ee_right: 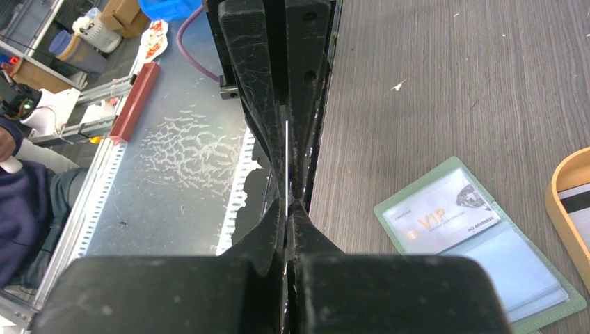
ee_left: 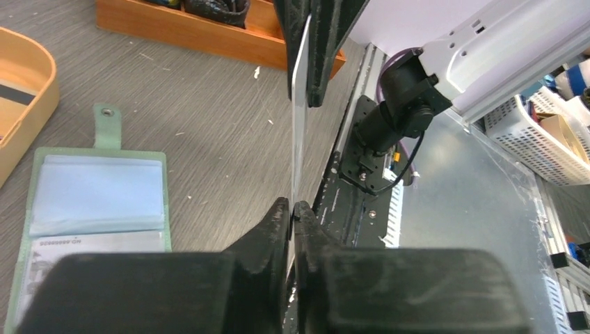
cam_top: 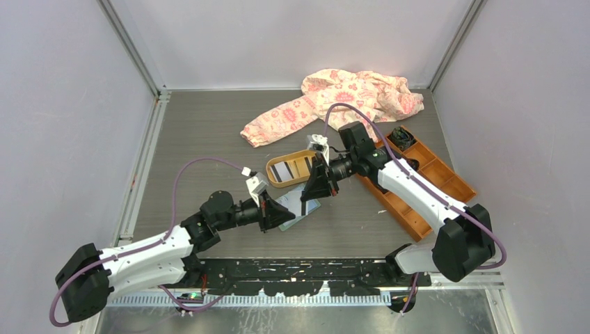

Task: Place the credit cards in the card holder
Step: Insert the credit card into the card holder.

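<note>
**A:** Where is the credit card (ee_left: pixel 299 125)?

**B:** It is up off the counter (ee_left: pixel 209 125), edge-on and pinched at both ends. The left gripper (ee_left: pixel 293 212) has its jaws closed on one edge. The right gripper (ee_right: pixel 289 212) has its jaws closed on the opposite edge.

**A:** And the card holder (ee_right: pixel 480 243)?

**B:** It lies open and flat on the counter, just beside the two grippers, with its snap tab sticking out. One clear pocket holds a VIP card (ee_right: pixel 449 221), and the pocket next to it shows only pale blue plastic.

**A:** What about the other containers?

**B:** The orange oval tray (cam_top: pixel 268 170) sits just beyond the holder with a striped card (cam_top: pixel 284 171) lying in it. The orange compartmented box (cam_top: pixel 445 177) is to the right, partly under the right arm. Its far compartment holds a dark object (cam_top: pixel 402 136) that I cannot identify. A floral cloth (cam_top: pixel 348 97) is bunched at the back.
</note>
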{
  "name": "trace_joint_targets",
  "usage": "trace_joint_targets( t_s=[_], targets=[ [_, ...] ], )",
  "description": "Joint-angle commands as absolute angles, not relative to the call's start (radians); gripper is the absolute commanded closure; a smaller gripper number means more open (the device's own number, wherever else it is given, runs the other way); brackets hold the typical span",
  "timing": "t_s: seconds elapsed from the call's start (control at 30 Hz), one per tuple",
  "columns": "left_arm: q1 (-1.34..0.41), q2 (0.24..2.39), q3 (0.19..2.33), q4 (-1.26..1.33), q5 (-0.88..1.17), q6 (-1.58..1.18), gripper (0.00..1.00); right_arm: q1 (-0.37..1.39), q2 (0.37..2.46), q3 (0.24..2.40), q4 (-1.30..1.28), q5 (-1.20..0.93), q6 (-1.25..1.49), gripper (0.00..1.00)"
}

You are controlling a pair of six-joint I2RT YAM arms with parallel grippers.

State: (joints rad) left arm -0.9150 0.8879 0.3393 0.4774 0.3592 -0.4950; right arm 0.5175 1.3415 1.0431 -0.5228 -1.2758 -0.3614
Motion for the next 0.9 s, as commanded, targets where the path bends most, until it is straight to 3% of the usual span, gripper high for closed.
trace_joint_targets(
  t_s=[0.0, 0.07, 0.2, 0.33, 0.57, 0.87],
  targets=[
    [-0.908, 0.862, 0.35, 0.439, 0.274, -0.502, 0.85, 0.517, 1.337, 1.077, -0.554, -1.254, -0.384, 0.99],
    [-0.908, 0.837, 0.35, 0.349, 0.186, -0.511, 0.64, 0.508, 1.351, 1.079, -0.554, -1.181, -0.373, 0.99],
    [-0.907, 0.776, 0.341, 0.116, -0.071, -0.597, 0.46, 0.502, 1.422, 1.082, -0.533, -1.013, -0.307, 0.99],
    [-0.907, 0.755, 0.32, -0.051, -0.165, -0.725, 0.4, 0.503, 1.553, 1.104, -0.51, -0.894, -0.209, 0.99],
    [-0.906, 0.844, 0.23, 0.094, -0.201, -0.917, 0.35, 0.502, 1.671, 1.101, -0.437, -0.786, -0.097, 0.99],
    [-0.905, 1.142, 0.278, 0.299, -0.142, -1.001, 0.34, 0.498, 1.743, 1.104, -0.406, -0.766, -0.049, 0.99]
  ],
)
